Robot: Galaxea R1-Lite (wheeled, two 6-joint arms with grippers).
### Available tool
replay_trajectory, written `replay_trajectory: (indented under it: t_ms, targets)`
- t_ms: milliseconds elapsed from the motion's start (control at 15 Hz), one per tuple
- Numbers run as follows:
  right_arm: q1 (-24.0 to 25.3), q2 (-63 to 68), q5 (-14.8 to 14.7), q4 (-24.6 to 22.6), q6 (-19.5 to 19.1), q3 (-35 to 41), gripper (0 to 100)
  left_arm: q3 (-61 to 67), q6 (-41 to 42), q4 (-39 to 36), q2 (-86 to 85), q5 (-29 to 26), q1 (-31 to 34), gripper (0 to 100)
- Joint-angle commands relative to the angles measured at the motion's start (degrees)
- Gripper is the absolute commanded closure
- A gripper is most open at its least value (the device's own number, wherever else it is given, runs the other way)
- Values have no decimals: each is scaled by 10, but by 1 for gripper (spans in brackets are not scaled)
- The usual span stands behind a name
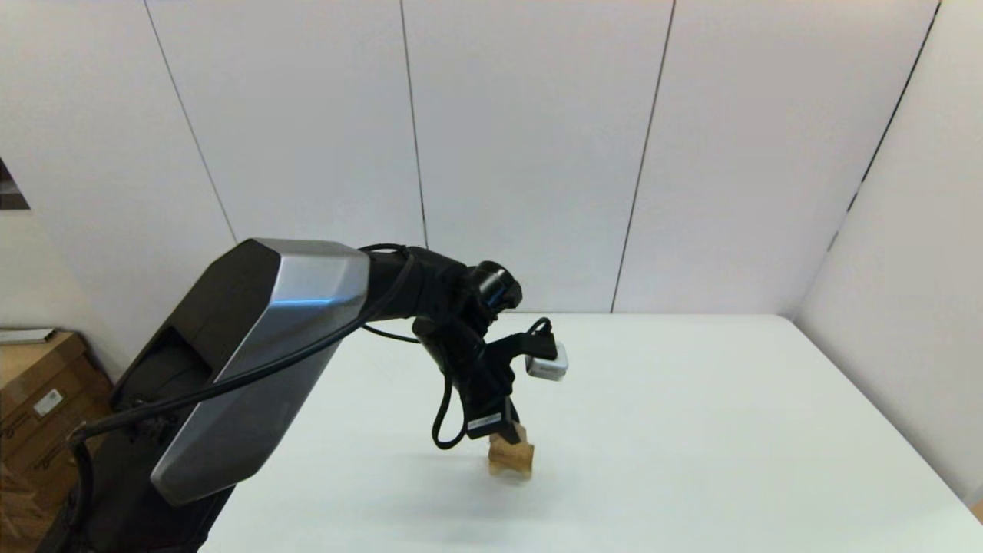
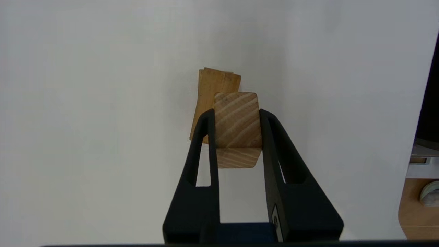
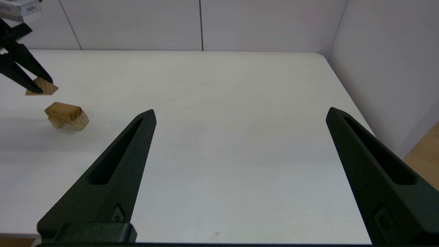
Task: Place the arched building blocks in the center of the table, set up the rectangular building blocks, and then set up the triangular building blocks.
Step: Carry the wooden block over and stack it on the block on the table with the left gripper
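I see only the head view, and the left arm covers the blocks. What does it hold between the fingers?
Observer: The left fingers are shut on the triangle block; the left wrist view shows it.
Operator: Does it already sit on the other blocks?
Observer: No. In the right wrist view a gap separates it from the flat bar, which lies on the arch block.
Operator: And the right arm?
Observer: The right fingers are open above the table.

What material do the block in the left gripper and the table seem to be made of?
The triangular block held in the left gripper looks like unpainted light wood: grain stripes show on its face. The table is smooth, matte white, perhaps laminate; its core cannot be told.
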Motion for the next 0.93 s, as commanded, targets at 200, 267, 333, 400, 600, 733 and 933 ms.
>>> replay_trajectory:
  t_ms: [200,267,333,400,600,733,933]
  targets:
    - [0,1,1,0,0,1,0,0,0,-8,28,-4,-8,100]
    - [0,0,1,0,0,0,0,-1,0,-11,32,-4,-12,100]
    - [0,1,1,0,0,0,0,0,0,-12,32,-4,-14,100]
    - [0,1,1,0,0,0,0,-1,0,-12,35,-4,-14,100]
    - [0,1,0,0,0,0,0,-1,0,-13,43,-4,-14,100]
    - [0,1,1,0,0,0,0,-1,1,-26,54,-4,-14,100]
    - [0,1,0,0,0,1,0,-1,1,-35,55,-3,-14,100]
